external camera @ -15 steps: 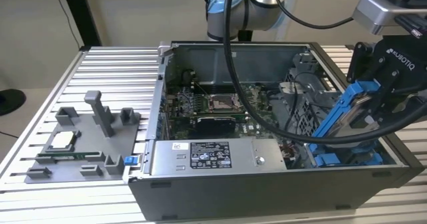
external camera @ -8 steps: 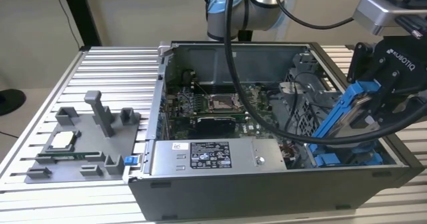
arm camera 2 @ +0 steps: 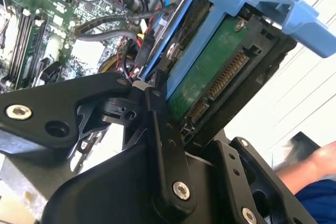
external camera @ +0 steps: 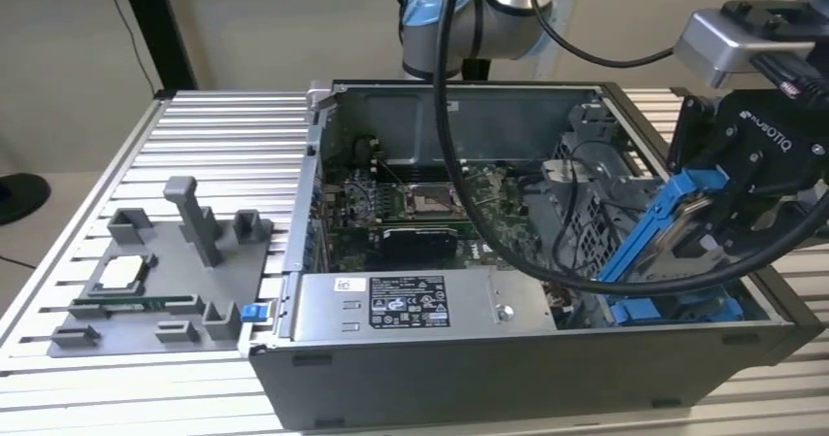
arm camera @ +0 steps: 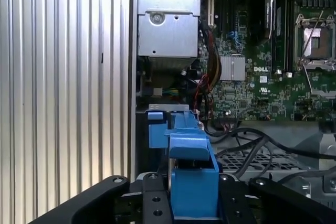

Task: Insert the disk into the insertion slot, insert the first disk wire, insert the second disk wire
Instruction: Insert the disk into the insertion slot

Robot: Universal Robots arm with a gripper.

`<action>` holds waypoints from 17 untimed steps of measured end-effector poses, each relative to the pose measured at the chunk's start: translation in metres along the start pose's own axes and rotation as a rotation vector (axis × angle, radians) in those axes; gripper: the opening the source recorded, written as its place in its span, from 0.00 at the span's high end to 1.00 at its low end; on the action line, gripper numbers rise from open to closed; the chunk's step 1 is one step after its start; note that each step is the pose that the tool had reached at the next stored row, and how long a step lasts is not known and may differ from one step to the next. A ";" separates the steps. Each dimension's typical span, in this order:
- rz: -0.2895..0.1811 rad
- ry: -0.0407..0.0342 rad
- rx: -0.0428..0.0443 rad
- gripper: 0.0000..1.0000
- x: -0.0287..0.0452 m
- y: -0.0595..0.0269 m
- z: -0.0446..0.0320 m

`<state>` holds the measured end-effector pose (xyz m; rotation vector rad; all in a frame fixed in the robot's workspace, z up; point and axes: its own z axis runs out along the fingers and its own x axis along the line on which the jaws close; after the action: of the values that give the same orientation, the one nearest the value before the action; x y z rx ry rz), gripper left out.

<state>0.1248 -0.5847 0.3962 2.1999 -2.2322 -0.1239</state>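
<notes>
My gripper (external camera: pixel 728 220) is shut on the disk (external camera: pixel 686 227), a drive in a bright blue carrier, held steeply tilted over the case's corner on the exterior view's right. Its lower end reaches down to the insertion slot (external camera: pixel 674 310), a grey metal bay with blue rails. In the second wrist view the black fingers (arm camera 2: pixel 161 129) of the gripper (arm camera 2: pixel 194 121) clamp the disk (arm camera 2: pixel 210 77) by its edges, green board and connector showing. The first wrist view has the blue carrier (arm camera: pixel 191 169) between the gripper (arm camera: pixel 191 200) fingers. Loose black wires (external camera: pixel 570 251) lie beside the bay.
The open computer case (external camera: pixel 518 378) holds a motherboard (external camera: pixel 428 203) and a grey power-supply box (external camera: pixel 402 305). The arm's black cable (external camera: pixel 453 135) hangs across the case. A grey fixture (external camera: pixel 169 271) with small parts stands on the ribbed table. A person's blue sleeve (arm camera 2: pixel 315 195) is nearby.
</notes>
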 end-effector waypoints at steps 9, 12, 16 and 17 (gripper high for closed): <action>0.000 0.0000 0.0000 1.00 0.0002 -0.0006 0.0099; 0.000 0.0002 0.0000 1.00 0.0002 -0.0006 0.0099; 0.000 0.0001 0.0000 1.00 0.0003 -0.0006 0.0101; 0.000 0.0001 0.0000 1.00 0.0003 -0.0006 0.0101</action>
<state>0.1248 -0.5845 0.3861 2.1998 -2.2322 -0.1238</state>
